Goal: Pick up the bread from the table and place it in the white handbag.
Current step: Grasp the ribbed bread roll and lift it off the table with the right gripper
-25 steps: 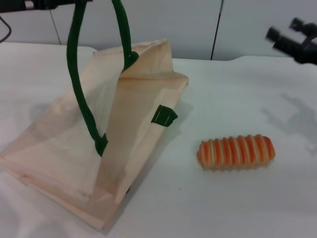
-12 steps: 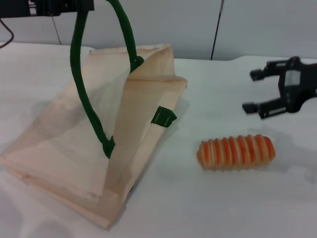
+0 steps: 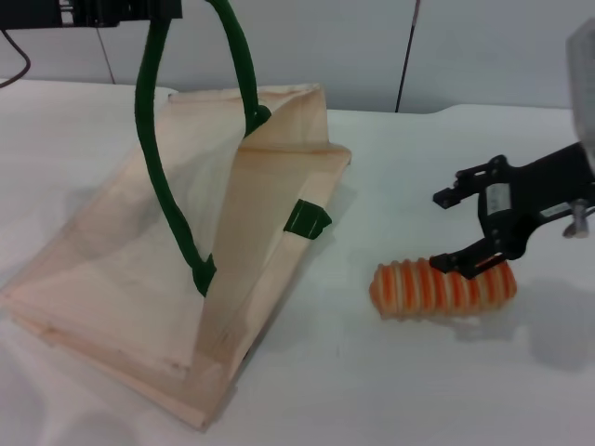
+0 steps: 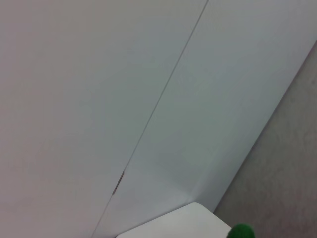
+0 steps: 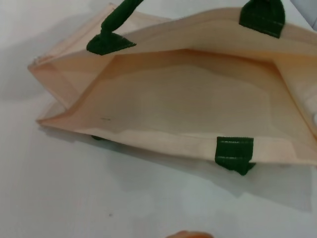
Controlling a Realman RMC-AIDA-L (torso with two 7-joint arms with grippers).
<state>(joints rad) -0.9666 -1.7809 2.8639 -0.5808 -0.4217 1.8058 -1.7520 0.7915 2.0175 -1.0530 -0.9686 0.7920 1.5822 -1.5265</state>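
Note:
The orange-and-cream striped bread (image 3: 437,289) lies on the white table (image 3: 372,390), to the right of the white handbag (image 3: 121,269). My right gripper (image 3: 444,232) is open and low over the bread's right half, with its lower finger in front of the loaf's top. My left gripper (image 3: 102,11), at the top left edge, holds the bag's dark green handle (image 3: 149,158) up, so the bag's mouth gapes toward the bread. The right wrist view looks into the open bag (image 5: 188,94), with a sliver of the bread (image 5: 190,234) at its edge.
A grey wall with a dark vertical seam (image 3: 405,56) stands behind the table. A green tab (image 3: 307,219) sticks out from the bag's near rim. The left wrist view shows wall panels and a bit of green handle (image 4: 241,231).
My right gripper has come down and to the left, from high at the far right to just over the bread. The bag and the bread have hardly moved.

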